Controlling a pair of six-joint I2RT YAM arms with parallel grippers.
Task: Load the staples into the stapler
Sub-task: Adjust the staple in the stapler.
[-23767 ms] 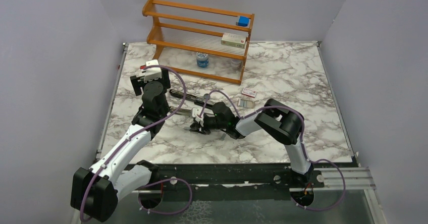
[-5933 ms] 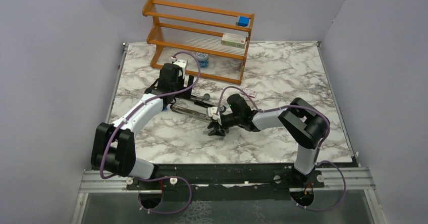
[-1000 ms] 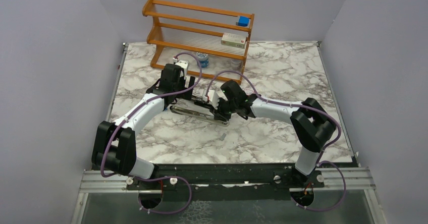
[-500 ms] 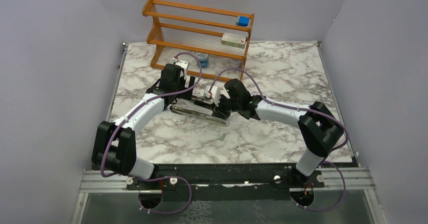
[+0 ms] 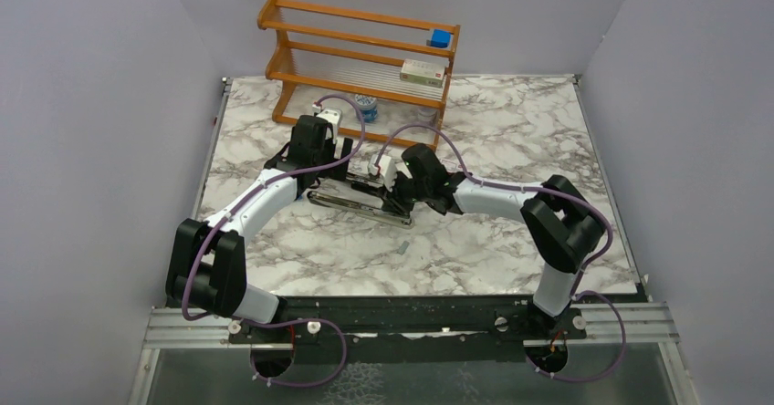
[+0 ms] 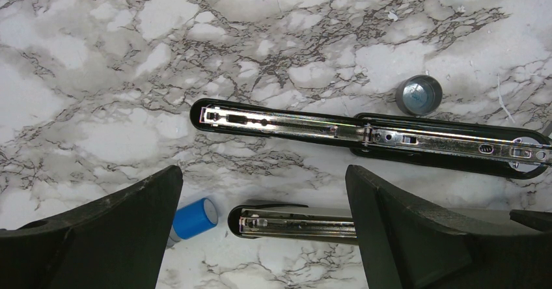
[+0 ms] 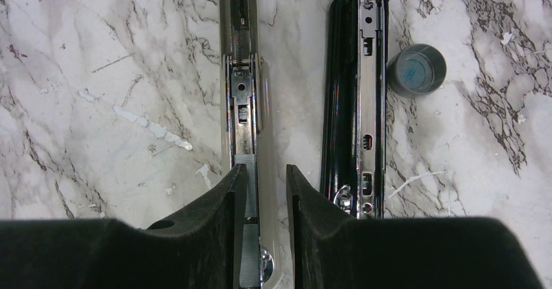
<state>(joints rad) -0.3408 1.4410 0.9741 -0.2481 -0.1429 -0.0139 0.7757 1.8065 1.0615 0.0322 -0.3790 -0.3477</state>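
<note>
Look: the staples [image 7: 245,168] lie lengthwise in the stapler [image 7: 242,87] channel, directly under the narrow right jaws; grip unclear. The left jaws gape wide.

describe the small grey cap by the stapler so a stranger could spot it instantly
On the marble table, find the black stapler lying opened out flat in front of the wooden rack. The grey cap sits right beside its long black bar. Unlike the blue cylinder lying on its side nearby, it is grey, stubby and stands on end.
</note>
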